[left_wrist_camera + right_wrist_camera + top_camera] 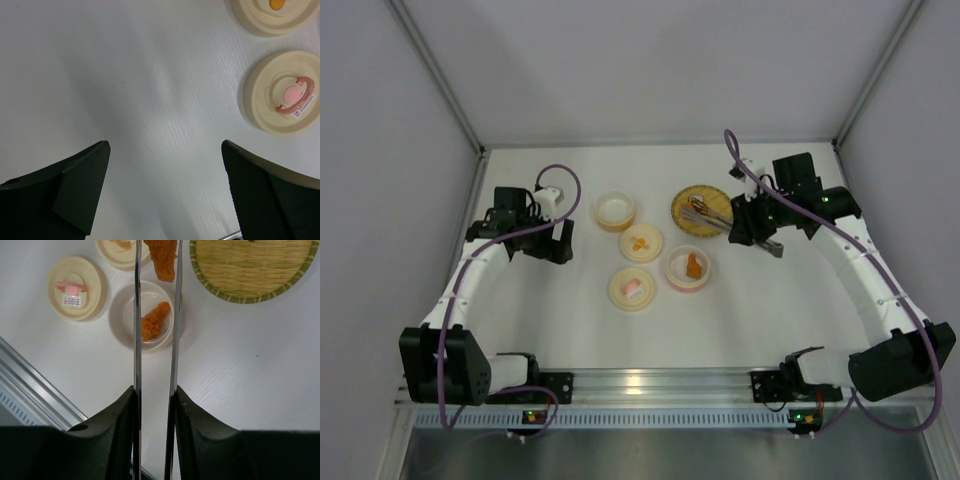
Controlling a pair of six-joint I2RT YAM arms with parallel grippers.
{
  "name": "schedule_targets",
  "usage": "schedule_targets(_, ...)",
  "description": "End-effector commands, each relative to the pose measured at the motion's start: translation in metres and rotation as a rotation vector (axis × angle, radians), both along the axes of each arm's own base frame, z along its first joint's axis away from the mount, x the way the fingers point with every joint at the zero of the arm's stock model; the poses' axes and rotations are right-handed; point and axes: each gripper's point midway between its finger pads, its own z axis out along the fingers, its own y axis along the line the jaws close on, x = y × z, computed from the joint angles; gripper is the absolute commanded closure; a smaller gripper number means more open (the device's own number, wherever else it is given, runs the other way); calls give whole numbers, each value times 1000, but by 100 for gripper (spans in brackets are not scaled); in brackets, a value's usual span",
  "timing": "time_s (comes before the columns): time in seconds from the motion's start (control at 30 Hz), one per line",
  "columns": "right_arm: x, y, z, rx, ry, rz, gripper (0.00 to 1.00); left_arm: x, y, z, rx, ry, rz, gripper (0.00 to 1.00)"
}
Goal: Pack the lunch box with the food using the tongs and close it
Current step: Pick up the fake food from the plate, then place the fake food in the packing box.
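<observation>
**Near edge to far edge of the surface.**

- **Left side:** The left gripper (164,145) is hovering over bare surface (125,75) toward the left edge. Its jaws are standing wide and gripping nothing. A pink-handled lid (285,92) is lying off to one side, well apart from it.
- **Right side:** The right gripper (155,390) is squeezing the tongs (136,340) with its jaws drawn narrow. The tongs are pinching an orange chunk (161,257) at their tips.
- **Long axis:** The tongs are running straight out from the right gripper toward the left edge.
- **Centre:** In the wrist view a pink-rimmed bowl (120,310) is sitting beneath the mid-length of the tongs. It is already carrying a second chunk (152,322) between the two metal arms.
- **Key relation:** The held chunk is showing just past the bowl's far rim along the tong axis, and its height above the surface cannot be told. If this bowl is the target, the release is probably calling for the tips to be brought over the bowl's mouth. The right arm is plainly the nearer one.
- **Far side:** The woven plate (260,270) is lying beside the tongs, toward the far edge.
</observation>
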Motion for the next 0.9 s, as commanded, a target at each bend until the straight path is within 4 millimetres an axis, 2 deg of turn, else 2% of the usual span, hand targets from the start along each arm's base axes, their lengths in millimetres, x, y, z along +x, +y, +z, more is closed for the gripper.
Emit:
schedule_targets(0.0,-39,11,-4,67,88,72,100,6,-2,16,-4,-48,-11,2)
schedule_targets(0.3,-67,17,-19,153,177,27,100,6,-4,18,-20,-43,-11,2)
schedule_targets(0.47,-61,17,-20,190,229,-133,100,4,-4,14,-19,-31,-8,2)
schedule_targets(0.63,-55,8,-26,189,282,-333,100,4,-3,11,-13,-26,-8,2)
schedule_targets(0.8,-58,9,-30,209,319,-372,100,3,-3,9,-12,-20,-6,2)
schedule_targets(0.87,-63,16,-29,220,341,-350,100,3,-2,7,-9,-14,-4,2)
